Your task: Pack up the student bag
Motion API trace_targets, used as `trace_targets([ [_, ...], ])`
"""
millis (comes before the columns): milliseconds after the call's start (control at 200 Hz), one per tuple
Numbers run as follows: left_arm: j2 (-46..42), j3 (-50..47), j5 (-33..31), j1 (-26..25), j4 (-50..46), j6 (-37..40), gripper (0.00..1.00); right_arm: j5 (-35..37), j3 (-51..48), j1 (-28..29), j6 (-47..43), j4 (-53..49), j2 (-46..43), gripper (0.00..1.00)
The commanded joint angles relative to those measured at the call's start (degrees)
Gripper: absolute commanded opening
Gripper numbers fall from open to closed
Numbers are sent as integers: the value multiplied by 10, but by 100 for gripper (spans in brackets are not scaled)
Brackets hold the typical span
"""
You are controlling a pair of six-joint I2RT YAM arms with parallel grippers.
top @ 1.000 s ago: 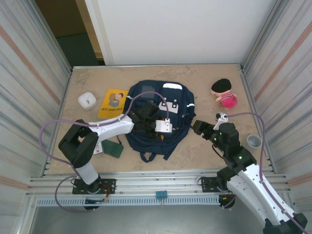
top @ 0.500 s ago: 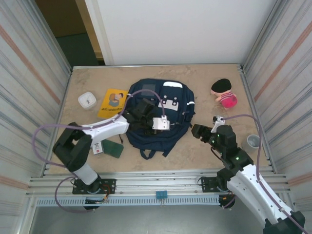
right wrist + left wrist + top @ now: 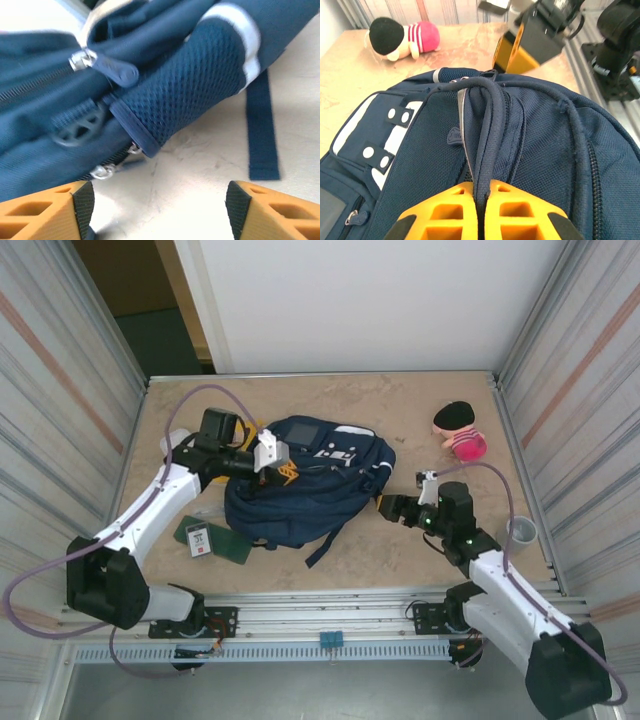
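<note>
While the student bag (image 3: 310,490) lies mid-table, the left gripper (image 3: 480,200) has a piped edge of it

Where the table (image 3: 420,400) is widest, the navy bag sprawls at its centre. A dark piped edge of it is pinched tight between the left gripper's orange fingers at the bag's left end. The right gripper (image 3: 157,200) stands with jaws spread wide, holding nothing, just beside the mesh side pocket (image 3: 185,85). A pink-and-black plush toy (image 3: 458,430) sits well apart, far right.
</note>
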Motion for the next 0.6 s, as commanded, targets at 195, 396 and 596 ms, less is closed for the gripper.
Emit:
trace_targets([
  [195, -12, 47, 112, 19, 9, -11, 0, -86, 19, 22, -100, 86, 36, 69],
  [396, -5, 50, 137, 23, 15, -14, 0, -76, 23, 18, -134, 96, 39, 51],
  [596, -10, 31, 151, 31, 65, -53, 0, -96, 37, 7, -148, 96, 59, 39],
])
